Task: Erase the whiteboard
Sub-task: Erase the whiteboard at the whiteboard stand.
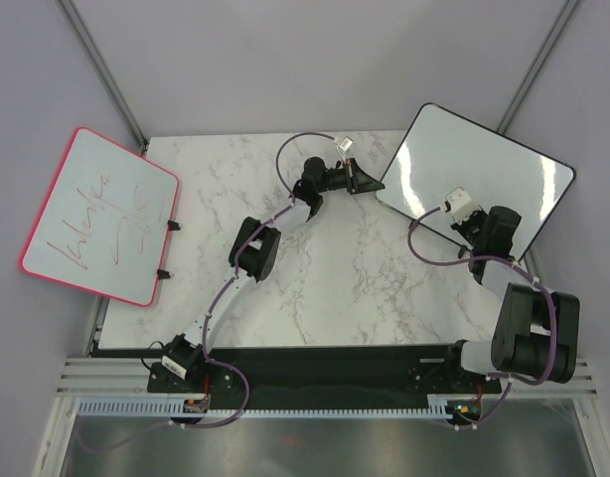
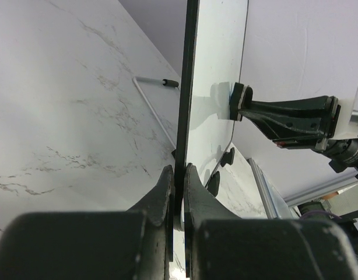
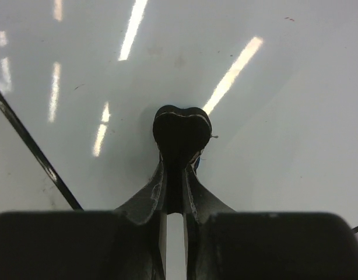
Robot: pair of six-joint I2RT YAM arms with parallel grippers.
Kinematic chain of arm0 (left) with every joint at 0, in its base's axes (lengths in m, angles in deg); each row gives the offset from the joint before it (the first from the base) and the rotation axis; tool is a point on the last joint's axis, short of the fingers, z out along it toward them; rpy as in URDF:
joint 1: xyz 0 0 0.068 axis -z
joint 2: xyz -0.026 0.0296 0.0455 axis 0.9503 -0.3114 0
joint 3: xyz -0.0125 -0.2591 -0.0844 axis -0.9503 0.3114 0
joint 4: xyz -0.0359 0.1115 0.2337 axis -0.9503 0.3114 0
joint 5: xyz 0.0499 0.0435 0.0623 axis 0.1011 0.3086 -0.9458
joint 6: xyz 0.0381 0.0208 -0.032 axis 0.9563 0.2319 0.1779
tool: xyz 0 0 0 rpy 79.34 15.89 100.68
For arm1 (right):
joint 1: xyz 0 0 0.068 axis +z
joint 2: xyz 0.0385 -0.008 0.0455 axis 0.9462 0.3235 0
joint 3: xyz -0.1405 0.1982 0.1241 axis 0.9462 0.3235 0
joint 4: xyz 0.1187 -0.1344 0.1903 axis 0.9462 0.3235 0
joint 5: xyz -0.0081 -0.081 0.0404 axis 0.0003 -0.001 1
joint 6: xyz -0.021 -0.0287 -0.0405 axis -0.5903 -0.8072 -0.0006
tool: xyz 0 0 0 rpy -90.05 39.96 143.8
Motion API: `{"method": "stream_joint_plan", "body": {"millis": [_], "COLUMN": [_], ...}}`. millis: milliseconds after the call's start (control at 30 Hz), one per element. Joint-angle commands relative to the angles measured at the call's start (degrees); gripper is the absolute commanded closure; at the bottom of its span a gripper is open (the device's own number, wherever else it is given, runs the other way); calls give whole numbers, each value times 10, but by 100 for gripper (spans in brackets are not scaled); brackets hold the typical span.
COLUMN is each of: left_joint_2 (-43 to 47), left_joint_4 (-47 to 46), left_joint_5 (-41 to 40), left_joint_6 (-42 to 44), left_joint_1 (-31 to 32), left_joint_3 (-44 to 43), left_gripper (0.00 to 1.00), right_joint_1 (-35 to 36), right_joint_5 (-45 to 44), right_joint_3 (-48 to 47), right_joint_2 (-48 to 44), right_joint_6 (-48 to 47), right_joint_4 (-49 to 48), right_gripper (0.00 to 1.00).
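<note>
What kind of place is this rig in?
Probably a robot lab test cell: marble-pattern table inside plain grey walls, metal frame struts at the corners, slotted cable duct along the near edge.

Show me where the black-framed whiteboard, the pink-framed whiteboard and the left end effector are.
black-framed whiteboard [image 1: 484, 159]: top external view, bare white face.
pink-framed whiteboard [image 1: 101, 214]: top external view, middle of its written face.
left end effector [image 2: 179, 169]: left wrist view, midway between its fingertips.

A pink-framed board [image 1: 101, 214] with red scribbles lies at the marble table's [image 1: 315, 288] left edge.

Whiteboard [image 1: 484, 164] at far right of table [image 1: 335, 288]
</note>
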Motion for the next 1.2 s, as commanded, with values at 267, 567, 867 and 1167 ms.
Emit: {"method": "stream_joint_plan", "body": {"millis": [267,567,867,1167], "left_joint_2": [-7,-7,-9,-11], "left_joint_4": [-7,-7,-4,-4], "left_joint_5": [-15,-13,-13,-13], "left_joint_6": [-3,0,1,1], "left_joint_1": [16,18,19,19], "left_joint_3": [-44,-49,-53,-57], "left_gripper": [98,98,98,98], "right_joint_1": [-40,15,103,219], "right_joint_5": [-56,-85,-144,-191], "right_joint_3": [-27,-157,-184,-313], "right_joint_2": [-96,17,77,215], "right_joint_6": [-114,-91,-74,-58], "right_joint_4": [377,409,329,308], "right_gripper": [100,100,100,100]}}
